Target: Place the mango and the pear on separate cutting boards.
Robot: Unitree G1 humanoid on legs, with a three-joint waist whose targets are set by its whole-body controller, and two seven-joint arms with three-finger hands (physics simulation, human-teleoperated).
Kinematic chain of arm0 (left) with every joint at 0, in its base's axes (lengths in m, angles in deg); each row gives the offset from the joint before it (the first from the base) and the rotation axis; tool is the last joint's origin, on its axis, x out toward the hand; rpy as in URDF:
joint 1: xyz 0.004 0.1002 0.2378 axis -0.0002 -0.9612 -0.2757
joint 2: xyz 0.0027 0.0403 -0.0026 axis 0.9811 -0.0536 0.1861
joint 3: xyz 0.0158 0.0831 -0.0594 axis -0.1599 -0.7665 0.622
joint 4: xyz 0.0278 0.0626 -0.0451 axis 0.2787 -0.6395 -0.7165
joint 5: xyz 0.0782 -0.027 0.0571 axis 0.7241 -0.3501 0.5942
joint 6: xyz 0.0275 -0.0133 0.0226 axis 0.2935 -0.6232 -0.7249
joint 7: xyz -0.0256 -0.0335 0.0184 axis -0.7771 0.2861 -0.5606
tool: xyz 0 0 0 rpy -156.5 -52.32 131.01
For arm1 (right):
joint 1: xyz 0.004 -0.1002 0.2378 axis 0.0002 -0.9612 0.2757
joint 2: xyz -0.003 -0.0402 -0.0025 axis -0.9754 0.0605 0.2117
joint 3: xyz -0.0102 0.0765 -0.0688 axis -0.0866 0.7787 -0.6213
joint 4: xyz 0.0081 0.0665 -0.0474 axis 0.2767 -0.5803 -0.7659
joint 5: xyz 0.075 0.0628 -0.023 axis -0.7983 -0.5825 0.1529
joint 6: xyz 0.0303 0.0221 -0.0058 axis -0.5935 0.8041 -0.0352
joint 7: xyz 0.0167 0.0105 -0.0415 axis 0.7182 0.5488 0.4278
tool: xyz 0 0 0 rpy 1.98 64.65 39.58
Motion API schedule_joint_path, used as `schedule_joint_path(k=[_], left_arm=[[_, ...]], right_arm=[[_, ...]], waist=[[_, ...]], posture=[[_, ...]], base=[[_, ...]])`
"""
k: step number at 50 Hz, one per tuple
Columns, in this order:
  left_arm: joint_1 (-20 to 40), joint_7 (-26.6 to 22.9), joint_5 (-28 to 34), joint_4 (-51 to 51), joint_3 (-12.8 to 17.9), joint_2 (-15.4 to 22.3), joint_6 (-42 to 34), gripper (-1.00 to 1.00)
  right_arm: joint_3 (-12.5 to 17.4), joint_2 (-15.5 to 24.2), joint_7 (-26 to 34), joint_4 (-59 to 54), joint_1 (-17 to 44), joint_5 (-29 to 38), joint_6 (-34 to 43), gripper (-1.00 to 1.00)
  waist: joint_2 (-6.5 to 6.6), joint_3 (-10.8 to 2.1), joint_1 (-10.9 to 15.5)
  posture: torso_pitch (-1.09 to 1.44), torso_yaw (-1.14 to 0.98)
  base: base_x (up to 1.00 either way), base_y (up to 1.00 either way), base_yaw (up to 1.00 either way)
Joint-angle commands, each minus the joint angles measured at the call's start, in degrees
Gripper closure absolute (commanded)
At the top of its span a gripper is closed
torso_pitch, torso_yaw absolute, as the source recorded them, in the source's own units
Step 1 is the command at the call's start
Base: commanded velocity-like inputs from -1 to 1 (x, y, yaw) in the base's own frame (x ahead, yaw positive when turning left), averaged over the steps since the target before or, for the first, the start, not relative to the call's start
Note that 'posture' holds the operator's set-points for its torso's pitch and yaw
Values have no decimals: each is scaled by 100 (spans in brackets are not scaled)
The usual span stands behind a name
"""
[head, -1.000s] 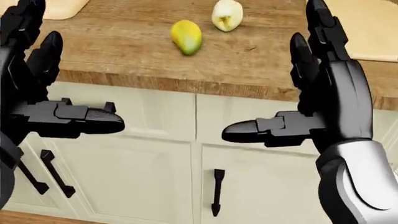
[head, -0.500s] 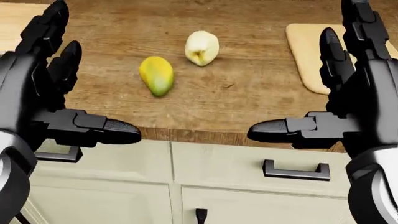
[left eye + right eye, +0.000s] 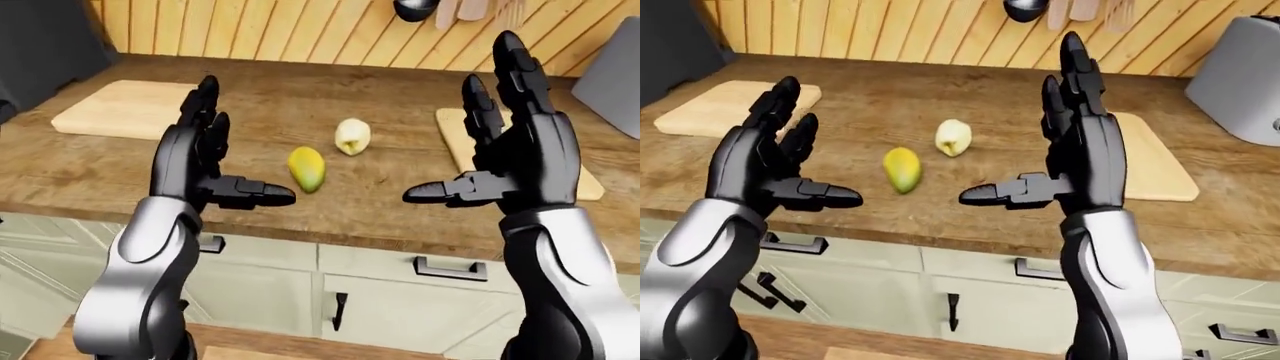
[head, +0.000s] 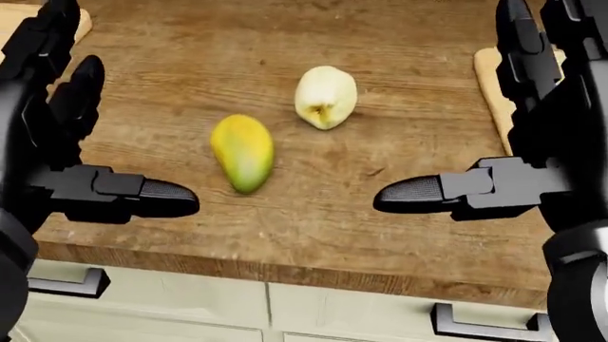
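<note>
A yellow-green mango (image 4: 242, 153) lies on the wooden counter (image 4: 313, 214). A pale pear (image 4: 326, 96) lies just up and to the right of it. My left hand (image 4: 133, 128) is open and empty, left of the mango. My right hand (image 4: 447, 107) is open and empty, right of both fruits. Both hands hover over the counter, thumbs pointing inward, touching nothing. One light cutting board (image 3: 125, 109) lies at the far left of the counter. A second cutting board (image 3: 1155, 169) lies at the right, partly hidden by my right hand.
A grey toaster (image 3: 1240, 82) stands at the counter's right end. A dark appliance (image 3: 40, 45) stands at the upper left. Utensils (image 3: 415, 7) hang on the wooden slat wall. Pale cabinet drawers with dark handles (image 3: 450, 268) lie below the counter edge.
The whole head view has shifted: the counter and fruits now sit lower and look larger, and less cabinet shows. The fruits have not moved on the counter. Both hands stay open.
</note>
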Motion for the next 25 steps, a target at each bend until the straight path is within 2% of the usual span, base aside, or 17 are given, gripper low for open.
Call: schedule_joint_path(k=[1,3,6,7,13,18,25], left_arm=[[58,-19,-13,149,-37,33,254,-100],[81,-21,-23,153,-13,35,230,-100],[59,-20,-51,174,26,31,255,-100],[-3,-10,-29,152,-44,2,333,-100],[-18,-50,-43,83,9,32,412,-100],[-97,-72,-71,83,43,44,488,-100],[-87,-73,-102,74,32,43,493,-100]], right_arm=[[20,36,-112,91,133,-36,-63,-100],[10,53,-124,71,134,-38,-70,-100],[-22,141,-127,73,318,-27,81,-100],[-37,176,-116,12,361,15,56,-100],[-203,186,-29,-206,488,240,55,-100],[-427,186,128,-639,942,619,230,-100],[-676,239,659,-1531,1586,1281,241,-100]], waist=[[42,-145,19],[80,-247,6],[135,-280,1],[147,-286,-8],[189,-298,-38],[204,-284,-67],[214,-265,-66]], posture=[[0,0],[0,0],[0,0],[0,0],[0,0],[0,0],[0,0]], base=[[0,0,0],[0,0,0],[0,0,0],[0,0,0],[0,0,0],[0,0,0],[0,0,0]])
